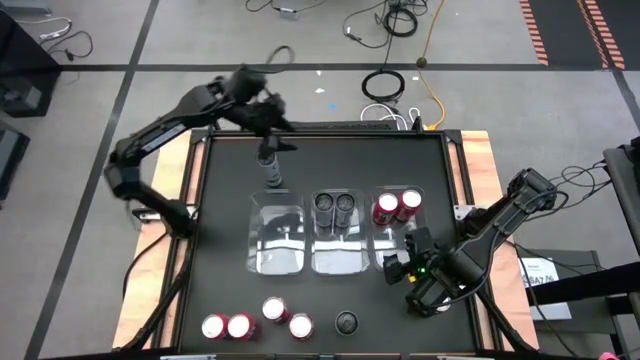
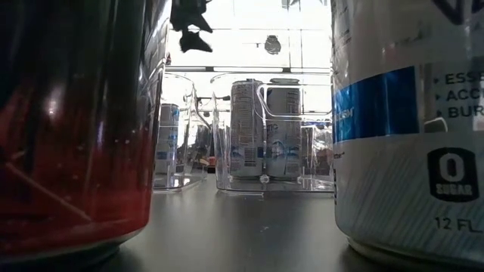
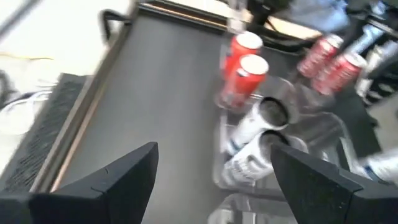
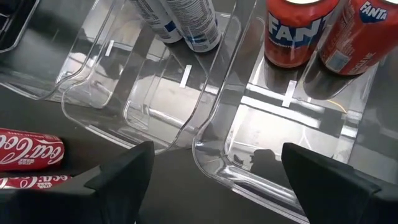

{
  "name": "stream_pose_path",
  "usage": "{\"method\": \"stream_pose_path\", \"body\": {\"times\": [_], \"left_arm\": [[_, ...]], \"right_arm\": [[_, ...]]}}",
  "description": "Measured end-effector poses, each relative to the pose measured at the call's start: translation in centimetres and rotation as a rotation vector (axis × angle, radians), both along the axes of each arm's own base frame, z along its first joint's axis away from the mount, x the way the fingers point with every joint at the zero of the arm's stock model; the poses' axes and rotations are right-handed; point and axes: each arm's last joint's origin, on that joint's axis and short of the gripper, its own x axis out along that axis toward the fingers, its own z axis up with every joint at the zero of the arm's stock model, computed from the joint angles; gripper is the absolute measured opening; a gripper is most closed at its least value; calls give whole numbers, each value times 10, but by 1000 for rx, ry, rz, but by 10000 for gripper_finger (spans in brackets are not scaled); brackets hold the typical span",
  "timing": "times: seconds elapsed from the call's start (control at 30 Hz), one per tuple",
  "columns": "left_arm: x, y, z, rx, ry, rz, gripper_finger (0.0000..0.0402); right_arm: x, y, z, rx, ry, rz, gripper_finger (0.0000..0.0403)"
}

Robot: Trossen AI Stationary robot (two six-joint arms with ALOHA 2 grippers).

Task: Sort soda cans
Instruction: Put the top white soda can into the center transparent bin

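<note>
Hovering spread and empty, left hand (image 1: pixel 272 140) beyond the bins (image 1: pixel 276 240), right hand (image 1: pixel 408 262) beside them.

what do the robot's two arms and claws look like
Both arms are dark, jointed segments. The left claw has two flat black wedge-shaped fingers, and so does the right claw. Small green lights glow on the right arm's wrist, seen from above.

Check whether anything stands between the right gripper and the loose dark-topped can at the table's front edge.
Nothing visible does. The right gripper, open, hovers by the near end of the right-hand bin; only bare table lies between it and the dark-topped can. The red cans stand off to the side, clear of that path.
</note>
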Motion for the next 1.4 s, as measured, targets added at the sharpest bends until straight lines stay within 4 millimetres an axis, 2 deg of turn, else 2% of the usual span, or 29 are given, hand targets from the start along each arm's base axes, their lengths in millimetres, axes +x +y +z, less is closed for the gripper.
{"method": "stream_pose_path", "body": {"times": [0.23, 0.3, 0.4, 0.63, 0.83, 1.13, 1.4], "left_arm": [[-70, -9, -24, 84, -30, 287, 320], [-84, -12, -34, 105, -9, 373, 320], [-95, -15, -50, 102, 16, 440, 320], [-95, -12, -72, 21, 78, 564, 320], [-89, -6, -80, -9, 103, 571, 320], [-82, 2, -91, -43, 147, 563, 320], [-78, 5, -97, -69, 160, 544, 320]], "right_arm": [[0, 0, 0, -6, 2, 4, 345], [0, 0, 0, -10, 5, 5, 345], [-1, -1, 0, -13, 7, 5, 345], [-1, -2, 0, -24, 16, 5, 345], [-2, -2, 0, -28, 19, 11, 345], [-2, -2, 0, -117, 97, 181, 345], [1, -5, 0, -125, 105, 182, 345]]}}
